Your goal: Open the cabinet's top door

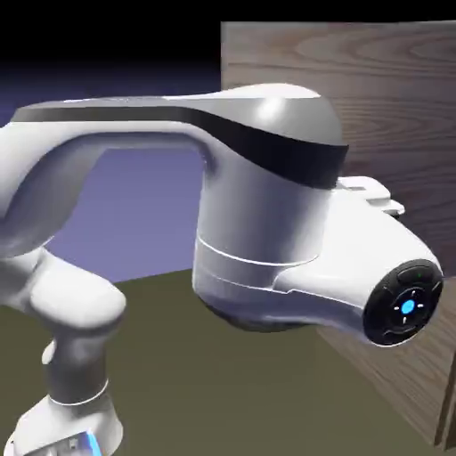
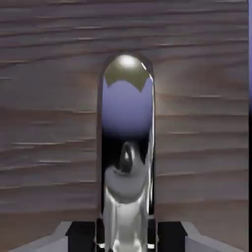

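**Pincer clamped on the door handle, pull under way**

The white Franka arm reaches across to the tall cabinet of grey-brown wood grain, and its bulk hides the pincer in the exterior view. The hand view settles the matter: the polished silver bar handle of the top door stands between the two dark finger tips at the bottom edge, and the pincer is closed tight on it. The handle runs straight ahead of the pincer, away from the fingers, its rounded end farthest from them, with the door's wood panel filling everything behind and to either side.

The grasp looks done, so the step in hand is judged to be the pull that swings the door. At the exterior view's lower right a pale edge may be the panel standing off the cabinet, but that cannot be told for certain.

The next move calls for drawing the handle along an arc about the hinge, the wrist turning with the panel so the bar does not slip out.
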`<state>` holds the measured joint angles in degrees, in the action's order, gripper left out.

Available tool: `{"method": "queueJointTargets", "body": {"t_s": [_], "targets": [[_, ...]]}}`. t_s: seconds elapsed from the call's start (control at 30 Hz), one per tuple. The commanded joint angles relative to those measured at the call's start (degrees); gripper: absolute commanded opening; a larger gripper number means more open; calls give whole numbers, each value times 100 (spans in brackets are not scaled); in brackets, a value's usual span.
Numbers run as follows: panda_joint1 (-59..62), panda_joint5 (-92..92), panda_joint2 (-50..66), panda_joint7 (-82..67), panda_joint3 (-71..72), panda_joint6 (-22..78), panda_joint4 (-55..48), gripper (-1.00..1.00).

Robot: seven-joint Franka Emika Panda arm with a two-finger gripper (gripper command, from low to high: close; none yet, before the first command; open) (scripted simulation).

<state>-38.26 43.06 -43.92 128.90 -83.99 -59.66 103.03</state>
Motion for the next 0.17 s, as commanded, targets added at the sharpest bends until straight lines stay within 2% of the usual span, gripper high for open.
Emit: {"method": "queueJointTargets", "body": {"t_s": [0.0,0.13], "targets": [[-207,-57,-72,60,-129,107,-182,-100],[-1034,-268,-415,351,-581,527,-967,-100]]}}
